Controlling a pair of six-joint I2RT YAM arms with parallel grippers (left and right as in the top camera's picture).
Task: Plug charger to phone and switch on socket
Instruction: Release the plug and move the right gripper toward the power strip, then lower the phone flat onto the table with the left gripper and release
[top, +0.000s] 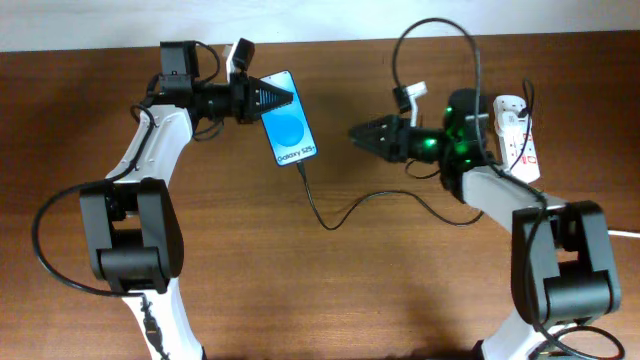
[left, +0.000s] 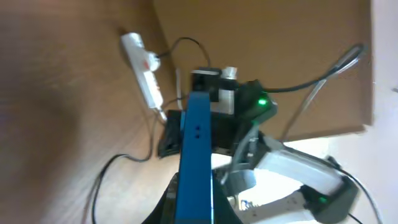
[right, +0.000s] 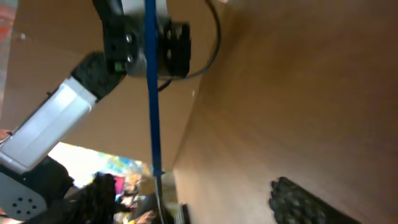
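One hold only: the left gripper (top: 268, 97) is pinched shut on the phone (top: 289, 130) at its upper end — screen up, left of centre of the table (top: 80, 120). From its lower end the charger (top: 325, 222) loops rightward. Next the right gripper (top: 356, 134), fingers (right: 301, 200) spread wide, empty — then the socket (top: 518, 135) near the right edge.

blue phone (top: 289, 130), charger (top: 326, 227) at its end, white socket (top: 518, 135)

Left hand (top: 271, 97) gripping phone (top: 292, 132), charger (top: 322, 224) trailing from its bottom end, right hand (top: 362, 133) apart, fingers spread
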